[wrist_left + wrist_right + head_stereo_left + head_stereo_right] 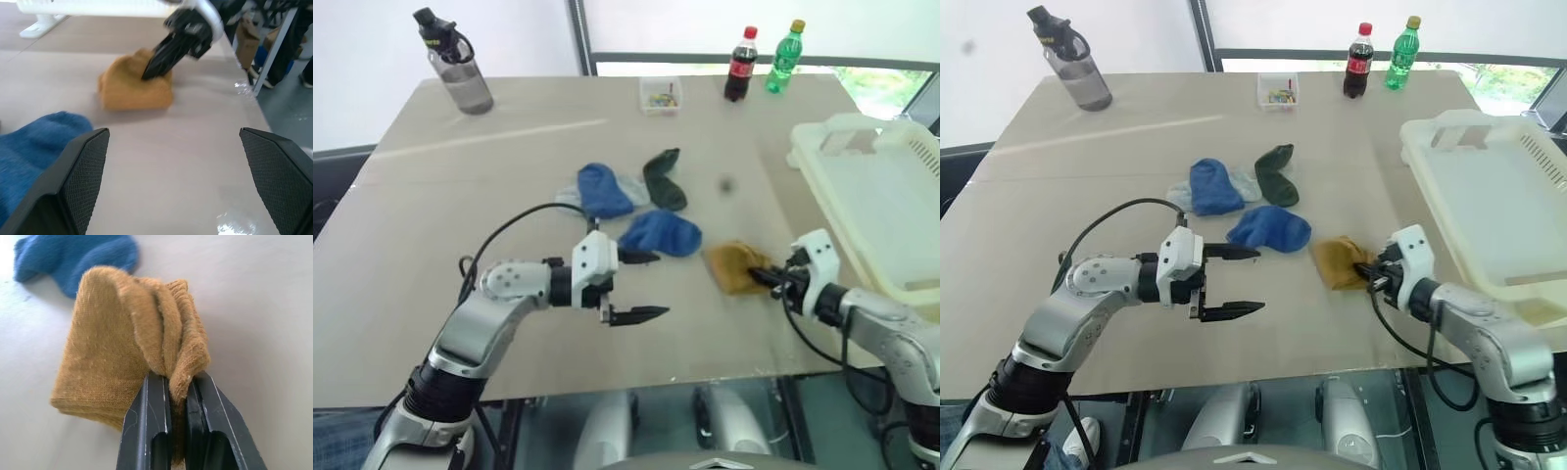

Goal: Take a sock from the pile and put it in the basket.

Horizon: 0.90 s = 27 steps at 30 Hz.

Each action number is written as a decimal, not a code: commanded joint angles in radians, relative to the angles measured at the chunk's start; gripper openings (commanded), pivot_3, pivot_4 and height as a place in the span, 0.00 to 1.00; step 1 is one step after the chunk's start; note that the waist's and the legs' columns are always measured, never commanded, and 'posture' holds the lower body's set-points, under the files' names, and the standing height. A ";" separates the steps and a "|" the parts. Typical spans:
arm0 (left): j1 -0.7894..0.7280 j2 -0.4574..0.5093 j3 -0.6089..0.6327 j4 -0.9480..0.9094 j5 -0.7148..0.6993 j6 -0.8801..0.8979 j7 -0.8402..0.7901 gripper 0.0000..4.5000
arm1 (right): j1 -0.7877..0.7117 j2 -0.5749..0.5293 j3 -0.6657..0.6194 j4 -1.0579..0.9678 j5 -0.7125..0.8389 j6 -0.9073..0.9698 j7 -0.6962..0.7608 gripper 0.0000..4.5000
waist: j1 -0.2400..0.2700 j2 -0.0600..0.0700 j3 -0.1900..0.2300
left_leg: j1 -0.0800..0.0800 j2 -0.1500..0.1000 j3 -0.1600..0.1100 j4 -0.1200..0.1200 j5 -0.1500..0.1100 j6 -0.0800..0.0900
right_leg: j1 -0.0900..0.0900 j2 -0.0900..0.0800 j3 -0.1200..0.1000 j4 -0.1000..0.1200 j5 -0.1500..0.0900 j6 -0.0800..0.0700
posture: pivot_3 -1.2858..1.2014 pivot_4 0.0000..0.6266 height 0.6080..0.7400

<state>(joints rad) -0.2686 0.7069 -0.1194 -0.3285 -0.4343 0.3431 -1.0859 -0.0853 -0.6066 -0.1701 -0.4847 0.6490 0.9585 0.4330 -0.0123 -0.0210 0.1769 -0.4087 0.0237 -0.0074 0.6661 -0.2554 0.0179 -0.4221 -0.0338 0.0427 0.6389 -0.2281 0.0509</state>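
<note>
A pale beige surface (509, 196) spans the scene; daylight enters through windows (754, 24) at the far side.

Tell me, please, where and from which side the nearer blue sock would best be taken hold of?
Probably at the raised, bunched edge of the nearer blue sock that faces the robot, coming in low from the near side. It lies flat apart from that fold, which gives fingers cloth to pinch. The open left pincer already sits just in front of it, while the right pincer is shut on the mustard sock.

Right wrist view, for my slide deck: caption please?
Right gripper pinches a fold of the mustard-yellow knitted sock on the beige table, blue sock behind.
</note>
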 commanded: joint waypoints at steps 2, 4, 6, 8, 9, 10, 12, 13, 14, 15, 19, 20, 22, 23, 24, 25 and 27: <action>-0.039 0.055 0.089 0.009 0.000 -0.009 0.000 1.00 | -0.019 -0.069 -0.166 -0.084 0.127 0.052 0.047 0.02 | 0.000 0.001 0.001 | -0.003 0.000 0.000 0.000 0.000 0.000 | -0.003 0.000 0.000 0.001 0.000 0.000 | 0.52 0.24 1.00; -0.048 0.082 0.098 0.020 0.010 -0.016 -0.012 1.00 | -0.042 -0.089 -0.221 -0.071 0.171 0.059 0.056 0.02 | -0.001 0.001 0.001 | -0.006 0.000 0.000 0.001 0.000 0.000 | -0.007 0.001 0.000 0.003 0.004 0.002 | 0.52 0.24 1.00; -0.060 0.101 0.110 0.028 -0.001 -0.011 -0.029 1.00 | -0.084 -0.092 -0.286 -0.021 0.208 0.056 0.046 0.02 | -0.001 0.001 0.001 | -0.006 0.000 0.000 0.001 0.000 0.000 | -0.007 0.001 0.000 0.003 0.004 0.002 | 0.52 0.24 1.00; -0.079 0.108 0.122 0.044 -0.005 -0.014 -0.035 1.00 | -0.118 -0.100 -0.346 0.034 0.240 0.048 0.047 0.02 | -0.001 0.001 0.001 | -0.006 0.000 0.002 0.001 0.000 0.000 | -0.007 0.000 0.001 0.002 0.004 0.002 | 0.52 0.24 1.00; -0.091 0.115 0.131 0.054 -0.004 -0.016 -0.040 1.00 | -0.150 -0.106 -0.389 0.069 0.268 0.048 0.035 0.02 | -0.001 0.001 0.001 | -0.007 0.000 0.002 0.001 0.000 0.000 | -0.007 0.000 0.001 0.002 0.004 0.002 | 0.52 0.24 1.00; -0.101 0.120 0.138 0.061 -0.005 -0.017 -0.045 1.00 | -0.180 -0.112 -0.421 0.097 0.289 0.050 0.018 0.02 | 0.000 0.001 0.002 | -0.007 -0.001 0.002 0.001 0.000 0.000 | -0.007 0.000 0.001 0.002 0.004 0.002 | 0.52 0.24 1.00; -0.117 0.123 0.147 0.068 -0.013 -0.015 -0.051 1.00 | -0.229 -0.127 -0.467 0.153 0.305 0.038 -0.009 0.02 | 0.000 0.002 0.003 | -0.007 -0.001 0.002 0.003 0.000 0.000 | -0.007 0.000 0.002 0.002 0.004 0.002 | 0.52 0.24 1.00; -0.121 0.122 0.149 0.069 -0.015 -0.012 -0.052 1.00 | -0.244 -0.133 -0.482 0.175 0.309 0.034 -0.017 0.02 | 0.001 0.002 0.003 | -0.007 -0.001 0.002 0.003 0.000 0.000 | -0.007 0.000 0.002 0.003 0.005 0.002 | 0.52 0.24 1.00; -0.124 0.121 0.149 0.071 -0.015 -0.012 -0.054 1.00 | -0.252 -0.136 -0.490 0.189 0.312 0.032 -0.021 0.02 | 0.002 0.002 0.003 | -0.007 -0.001 0.002 0.003 0.000 0.000 | -0.007 0.000 0.002 0.003 0.005 0.001 | 0.52 0.24 1.00; -0.127 0.120 0.148 0.071 -0.015 -0.010 -0.056 1.00 | -0.267 -0.141 -0.503 0.213 0.312 0.026 -0.028 0.02 | 0.001 0.002 0.003 | -0.007 -0.001 0.002 0.002 0.000 0.000 | -0.007 0.000 0.001 0.003 0.005 0.001 | 0.52 0.24 1.00; -0.140 0.117 0.143 0.079 -0.016 -0.006 -0.063 1.00 | -0.279 -0.156 -0.511 0.234 0.334 0.029 -0.017 0.02 | -0.001 0.002 0.003 | -0.007 -0.001 0.002 0.002 0.000 0.000 | -0.007 0.000 0.002 0.003 0.005 0.001 | 0.52 0.24 1.00; -0.143 0.116 0.141 0.082 -0.015 -0.006 -0.064 1.00 | -0.266 -0.147 -0.493 0.214 0.341 0.035 -0.018 0.02 | 0.000 0.002 0.003 | -0.007 -0.001 0.002 0.002 0.000 0.000 | -0.007 0.000 0.002 0.003 0.005 0.001 | 0.52 0.24 1.00; -0.150 0.113 0.136 0.091 -0.011 -0.008 -0.069 1.00 | -0.240 -0.124 -0.457 0.171 0.361 0.047 -0.017 0.02 | 0.001 0.002 0.003 | -0.007 -0.001 0.002 0.002 0.000 0.000 | -0.007 0.000 0.002 0.003 0.005 0.001 | 0.52 0.24 1.00; -0.154 0.112 0.134 0.095 -0.010 -0.010 -0.071 1.00 | -0.228 -0.110 -0.438 0.148 0.374 0.052 -0.020 0.02 | 0.000 0.002 0.003 | -0.007 -0.001 0.002 0.002 0.000 0.000 | -0.007 0.000 0.001 0.003 0.005 0.001 | 0.52 0.24 1.00; -0.157 0.111 0.133 0.097 -0.009 -0.010 -0.072 1.00 | -0.219 -0.095 -0.422 0.128 0.387 0.056 -0.028 0.02 | 0.000 0.002 0.003 | -0.007 -0.001 0.002 0.002 0.000 0.000 | -0.007 0.000 0.001 0.003 0.005 0.001 | 0.52 0.24 1.00; -0.161 0.109 0.132 0.100 -0.009 -0.010 -0.072 1.00 | -0.216 -0.079 -0.409 0.113 0.401 0.060 -0.042 0.02 | -0.001 0.002 0.003 | -0.007 -0.001 0.002 0.002 0.000 0.000 | -0.007 0.000 0.001 0.003 0.005 0.001 | 0.52 0.24 1.00; -0.173 0.105 0.129 0.107 -0.008 -0.009 -0.072 1.00 | -0.217 -0.032 -0.366 0.074 0.433 0.070 -0.081 0.02 | -0.001 0.003 0.004 | -0.007 0.000 0.002 0.002 0.000 0.000 | -0.007 0.001 0.002 0.003 0.005 0.000 | 0.52 0.24 1.00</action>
<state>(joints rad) -0.4242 0.8133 -0.0026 -0.2125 -0.4350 0.3432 -1.1550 -0.2857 -0.6435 -0.5361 -0.3279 1.0321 1.0366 0.3739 -0.0137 -0.0179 0.1808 -0.4157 0.0231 -0.0052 0.6686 -0.2553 0.0181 -0.4298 -0.0334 0.0446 0.6426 -0.2229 0.0514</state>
